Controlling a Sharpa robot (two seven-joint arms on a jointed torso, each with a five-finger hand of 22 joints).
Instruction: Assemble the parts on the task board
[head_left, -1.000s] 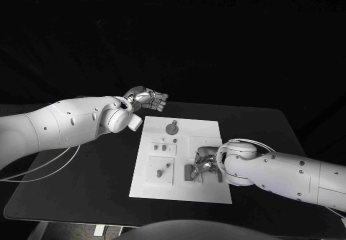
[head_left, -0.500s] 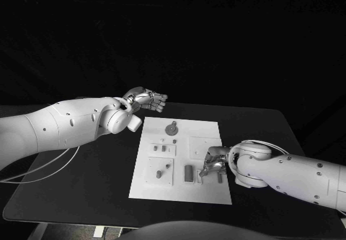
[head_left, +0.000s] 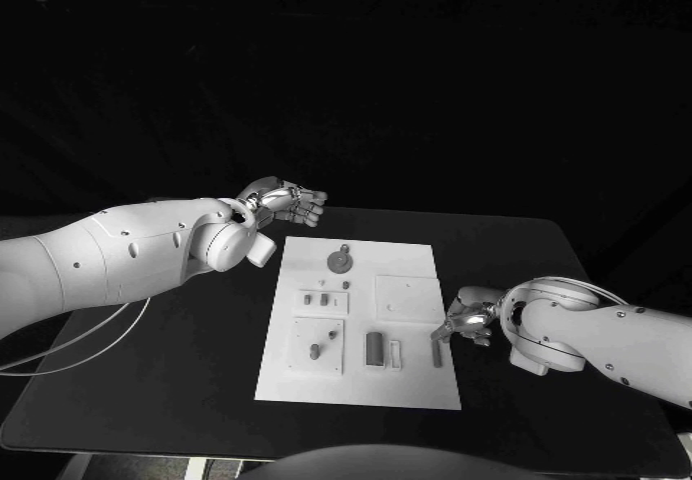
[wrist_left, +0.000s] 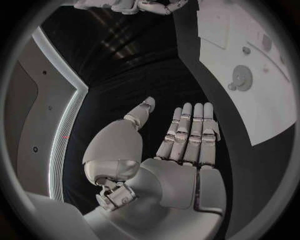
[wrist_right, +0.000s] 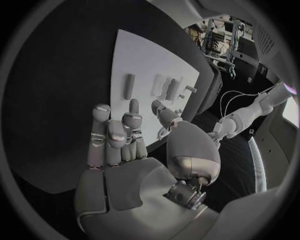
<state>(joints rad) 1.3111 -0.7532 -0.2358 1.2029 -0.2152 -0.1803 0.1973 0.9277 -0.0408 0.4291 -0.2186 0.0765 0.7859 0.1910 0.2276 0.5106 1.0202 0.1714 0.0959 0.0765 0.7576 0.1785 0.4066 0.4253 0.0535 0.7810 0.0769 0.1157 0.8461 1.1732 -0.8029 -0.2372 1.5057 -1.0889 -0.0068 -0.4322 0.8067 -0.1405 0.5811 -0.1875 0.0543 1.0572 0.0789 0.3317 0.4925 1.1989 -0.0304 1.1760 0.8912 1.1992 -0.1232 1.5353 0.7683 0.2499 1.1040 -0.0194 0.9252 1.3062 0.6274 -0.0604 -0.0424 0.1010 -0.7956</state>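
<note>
With the right hand (head_left: 464, 322) empty, fingers loosely apart at the task board (head_left: 411, 392)'s right edge, a low sweep could knock the small bar part (head_left: 437, 352) lying just below it, lower right of centre.

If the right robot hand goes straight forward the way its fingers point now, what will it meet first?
Probably the small bar-shaped part lying at the near right edge of the task board. The right robot hand points toward the board, empty, fingers loosely spread. Its height above the board is unclear, so it might pass over.
</note>
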